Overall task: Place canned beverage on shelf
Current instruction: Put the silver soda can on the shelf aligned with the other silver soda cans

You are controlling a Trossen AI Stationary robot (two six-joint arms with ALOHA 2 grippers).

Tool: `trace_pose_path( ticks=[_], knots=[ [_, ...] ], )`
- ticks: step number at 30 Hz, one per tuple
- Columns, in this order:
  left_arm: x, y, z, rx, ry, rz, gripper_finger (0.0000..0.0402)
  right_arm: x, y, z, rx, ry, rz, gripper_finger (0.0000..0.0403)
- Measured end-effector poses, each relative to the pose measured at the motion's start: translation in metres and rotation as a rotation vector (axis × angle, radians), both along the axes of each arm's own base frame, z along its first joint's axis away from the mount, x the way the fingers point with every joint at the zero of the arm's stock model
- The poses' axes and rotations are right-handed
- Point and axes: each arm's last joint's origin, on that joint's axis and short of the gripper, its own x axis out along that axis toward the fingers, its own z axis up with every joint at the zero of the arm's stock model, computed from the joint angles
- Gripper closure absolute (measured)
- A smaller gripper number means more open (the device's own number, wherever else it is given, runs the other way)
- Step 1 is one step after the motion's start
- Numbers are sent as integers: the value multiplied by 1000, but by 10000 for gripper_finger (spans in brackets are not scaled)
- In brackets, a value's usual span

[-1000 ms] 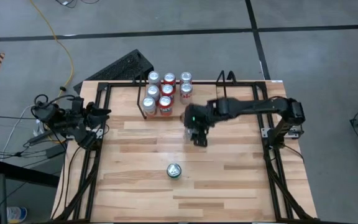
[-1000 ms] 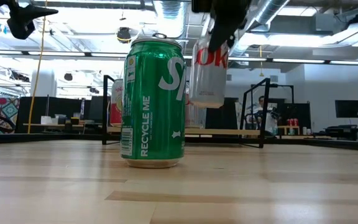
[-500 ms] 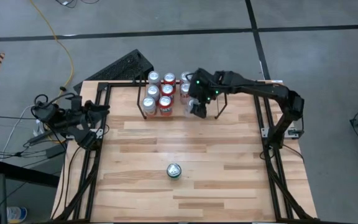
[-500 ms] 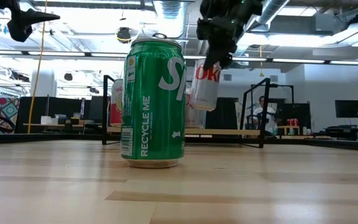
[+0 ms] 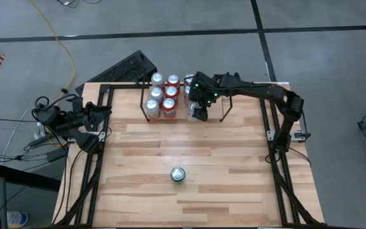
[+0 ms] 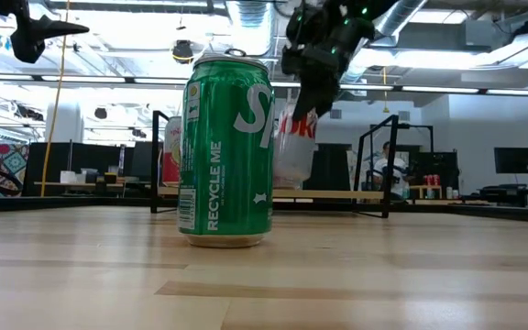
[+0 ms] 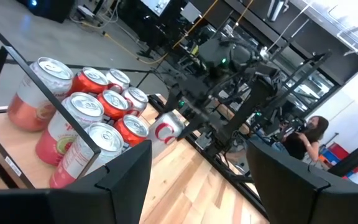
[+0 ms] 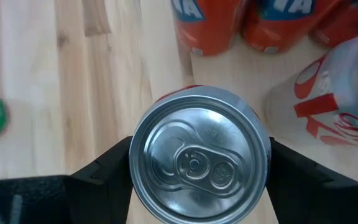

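My right gripper (image 5: 196, 107) is shut on a silver-and-red can (image 6: 297, 139) at the near edge of the shelf (image 5: 229, 81), a black wire rack at the table's far side. Several red and silver cans (image 5: 164, 94) stand on the shelf's left part, just left of the held can. A green can (image 5: 178, 173) stands upright on the table near the middle, toward the near edge. My left gripper (image 7: 197, 186) waits at the table's left edge, level, its fingers apart with nothing between them. My right gripper pinches the can's side wall (image 8: 139, 163) just below its top rim, one finger (image 8: 101, 174) on each side. The fingers slant down from the table's right side. The can (image 7: 166, 127) hangs tilted below them, its base just above the shelf's floor.
A black tubular frame (image 5: 278, 152) runs along the table's sides. A black slatted object (image 5: 127, 67) lies beyond the far left corner, and cables lie by the left arm (image 5: 56, 124). A person (image 7: 312, 127) sits in the room behind. Bare wood lies right of the green can.
My right gripper has carried the silver-and-red can toward the table's far edge, up to the shelf beside the standing cans, and sunk slightly. The can has gone from nearly upright to tilted. The move has slowed in the last half second.
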Motion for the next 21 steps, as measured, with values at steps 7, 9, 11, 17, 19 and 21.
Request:
trace_pose_path(
  ticks=[7, 9, 11, 17, 19, 21],
  knots=[
    [0, 0, 0, -1, 0, 5, 155, 4, -1, -6, -15, 11, 9, 122],
    [0, 0, 0, -1, 0, 5, 155, 5, -1, -5, -19, 4, 10, 122],
    [0, 0, 0, -1, 0, 5, 155, 5, -1, -5, -21, -3, 8, 122],
    [0, 0, 0, 8, 5, 15, 155, 7, -4, -3, -51, -32, 3, 122],
    [0, 0, 0, 7, 5, 19, 155, 8, -5, -3, -71, -35, -8, 122],
    [0, 0, 0, 8, 5, 19, 155, 7, -6, -3, -97, -20, -27, 121]
  ],
)
